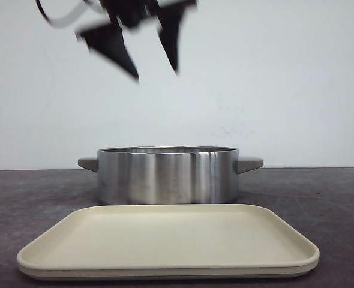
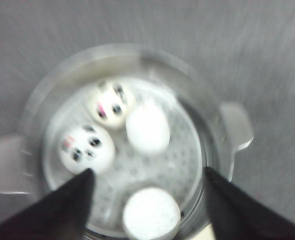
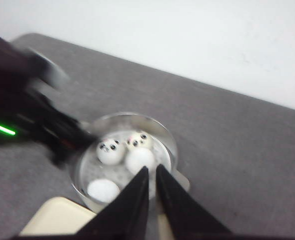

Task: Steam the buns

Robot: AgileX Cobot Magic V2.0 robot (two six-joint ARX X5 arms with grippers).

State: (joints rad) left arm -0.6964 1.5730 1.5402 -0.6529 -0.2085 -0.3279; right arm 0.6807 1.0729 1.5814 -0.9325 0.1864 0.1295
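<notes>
Pot [image 1: 167, 176]: brushed stainless steel, round, short straight wall, two flat grey handles sticking out on opposite sides. It sits on a dark grey matte table [image 1: 339, 198]. From the front view we see only its outer wall, nothing inside.

Tray [image 1: 168, 243]: cream, smooth matte, rectangular with rounded corners and a low rolled lip. It lies flat just in front of the pot, nearer the camera.

Buns [image 2: 117, 132]: all four are in the pot, on a perforated metal steamer plate [image 2: 185, 150]. Round, white, dome-shaped. Two show black panda faces with pink marks and sit side by side. A third is turned so that only plain white shows, and it touches or nearly touches the face pair. The fourth, also plain white, sits apart near the rim. The wrist views are blurred, so we can't resolve surface detail.

Left gripper [image 2: 147, 200]: high over the pot, pointing down, black tapered fingers spread wide, nothing between them. It's smeared in the front view.

Right gripper [image 3: 151, 187]: also above the pot and angled down at it, fingers nearly together with only a thin slit between them, holding nothing.
</notes>
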